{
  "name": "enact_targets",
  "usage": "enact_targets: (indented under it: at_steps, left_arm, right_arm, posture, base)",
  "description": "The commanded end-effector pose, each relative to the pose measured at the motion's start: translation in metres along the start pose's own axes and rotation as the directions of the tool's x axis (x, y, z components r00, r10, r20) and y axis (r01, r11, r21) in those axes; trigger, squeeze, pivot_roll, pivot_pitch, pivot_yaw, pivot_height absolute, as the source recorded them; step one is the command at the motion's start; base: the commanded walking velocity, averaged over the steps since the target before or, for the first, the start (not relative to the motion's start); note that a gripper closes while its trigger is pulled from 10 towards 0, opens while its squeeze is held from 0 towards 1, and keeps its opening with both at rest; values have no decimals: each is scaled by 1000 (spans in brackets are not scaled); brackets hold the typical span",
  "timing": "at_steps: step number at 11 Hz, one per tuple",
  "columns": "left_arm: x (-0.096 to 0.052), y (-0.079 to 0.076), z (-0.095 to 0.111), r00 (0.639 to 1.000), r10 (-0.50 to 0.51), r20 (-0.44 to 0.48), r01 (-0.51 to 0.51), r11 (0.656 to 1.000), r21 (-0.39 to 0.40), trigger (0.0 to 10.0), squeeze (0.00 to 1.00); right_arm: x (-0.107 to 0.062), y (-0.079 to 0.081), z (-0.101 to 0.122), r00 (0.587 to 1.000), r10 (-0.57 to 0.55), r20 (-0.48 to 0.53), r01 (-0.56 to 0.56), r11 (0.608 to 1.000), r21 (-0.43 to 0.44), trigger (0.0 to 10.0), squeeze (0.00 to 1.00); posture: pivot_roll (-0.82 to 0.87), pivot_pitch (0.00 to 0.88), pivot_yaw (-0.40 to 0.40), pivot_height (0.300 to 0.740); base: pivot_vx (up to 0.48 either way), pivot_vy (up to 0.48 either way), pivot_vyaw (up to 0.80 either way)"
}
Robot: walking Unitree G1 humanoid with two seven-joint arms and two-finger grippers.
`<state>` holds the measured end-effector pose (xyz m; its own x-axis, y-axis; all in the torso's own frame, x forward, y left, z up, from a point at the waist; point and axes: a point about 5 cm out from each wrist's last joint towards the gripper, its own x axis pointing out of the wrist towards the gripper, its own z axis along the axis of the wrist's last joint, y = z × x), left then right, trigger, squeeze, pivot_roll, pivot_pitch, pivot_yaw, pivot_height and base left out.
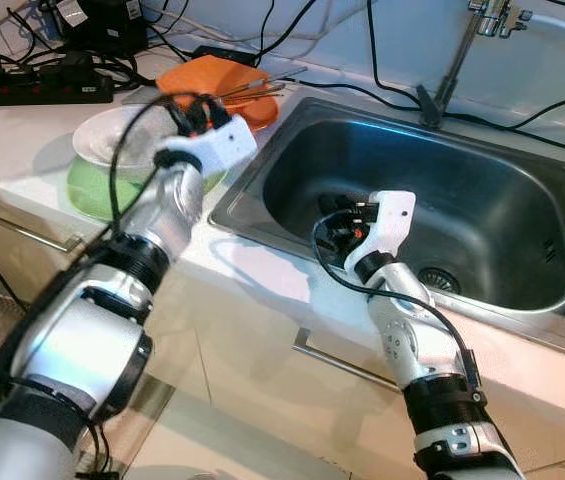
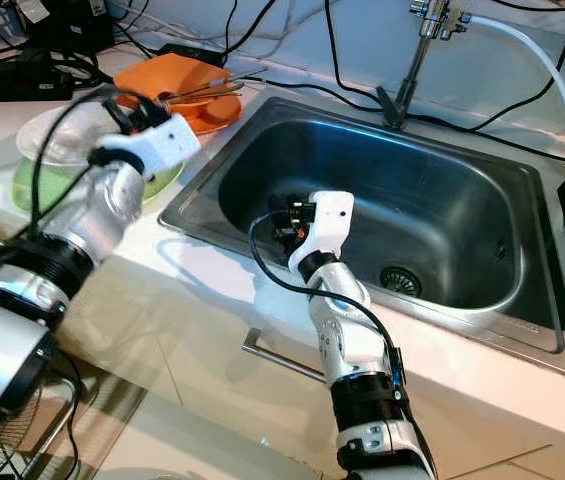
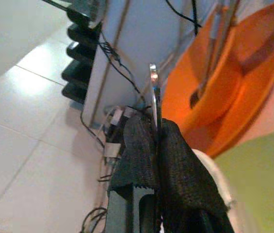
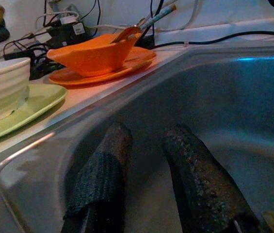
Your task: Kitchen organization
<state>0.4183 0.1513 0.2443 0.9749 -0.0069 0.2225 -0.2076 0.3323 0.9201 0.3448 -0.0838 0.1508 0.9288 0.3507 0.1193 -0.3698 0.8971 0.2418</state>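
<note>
Left gripper (image 3: pixel 156 145) is holding its two black fingers pressed together on a thin metal utensil (image 3: pixel 154 99), which is standing edge-on between the pads and projecting beyond the tips. What kind of utensil it is cannot be told. In the head views this gripper is hovering over the counter (image 1: pixel 22 150), above the white bowl (image 1: pixel 112 135) and near the orange bowl (image 1: pixel 224 82).

Right gripper (image 4: pixel 146 160) is reaching level just above the steel sink (image 2: pixel 432 150), close to the wall nearest the dishes. Its fingers are standing apart with nothing between them.

The orange bowl is sitting on an orange plate (image 4: pixel 127 60) just beside the sink rim, and it is carrying several long utensils (image 1: pixel 262 88) that are leaning out over its edge toward the sink. The white bowl is resting on a green plate (image 4: pixel 30 104) next to the orange set, farther from the sink.

A drain (image 2: pixel 400 280) is lying in the sink floor. A faucet (image 2: pixel 424 30) is rising behind the basin, with a white hose (image 2: pixel 552 70) curving away from it. Black cables (image 1: pixel 342 90) are running along the back of the counter, and a power strip (image 1: pixel 32 90) is lying at its far left. Cabinet handles (image 1: pixel 22 228) are showing below the counter edge.
</note>
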Motion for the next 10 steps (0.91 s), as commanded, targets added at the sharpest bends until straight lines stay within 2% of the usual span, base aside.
enact_targets:
  at_steps: [1,2,3,4,5,6,7,8,9,10]
  left_arm:
    - [4,14,15,996,60,63,-62,997,35,0,0]
    - [5,23,24,988,102,113,-106,994,26,0,0]
    - [4,32,38,974,145,175,-141,989,-35,0,0]
    - [-5,45,67,924,205,322,-142,968,-207,0,0]
    - [-11,49,79,895,228,384,-126,954,-272,0,0]
    - [-19,52,91,867,229,442,-37,916,-400,4627,0]
    - [-26,48,95,864,237,444,48,839,-541,10000,0]
    - [-31,39,94,871,211,443,132,768,-626,10000,0]
    - [-37,32,93,874,194,445,211,674,-708,10000,0]
    - [-38,29,91,877,184,443,247,617,-747,10000,0]
  right_arm:
    - [-1,-2,-9,999,-9,-41,9,1000,11,10000,0]
    - [0,-2,-9,999,-7,-39,7,1000,9,10000,0]
    - [2,-3,-7,999,-8,-35,8,1000,4,10000,0]
    - [6,-5,-2,1000,-16,-20,16,1000,-20,10000,0]
    - [9,-7,2,1000,-20,-2,20,999,-28,10000,0]
    - [13,-11,11,999,-25,24,26,999,-44,10000,0]
    - [18,-15,22,998,-27,51,31,997,-68,10000,0]
    - [21,-17,30,997,-19,76,25,996,-87,10000,475]
    - [23,-19,41,994,-2,110,14,995,-103,10000,1000]
    - [24,-21,48,991,12,136,4,993,-116,10000,1000]
  posture:
    - [179,67,-72,740]
    - [181,62,-72,740]
    - [183,53,-71,740]
    - [191,37,-71,740]
    - [193,31,-71,740]
    - [197,21,-68,740]
    - [196,9,-64,740]
    - [193,3,-61,740]
    - [191,0,-56,740]
    - [191,0,-54,740]
  base:
    - [0,0,0]
    - [0,0,0]
    - [0,0,0]
    - [0,0,0]
    - [0,0,0]
    - [0,0,0]
    - [0,0,0]
    - [0,0,0]
    - [0,0,0]
    - [0,0,0]
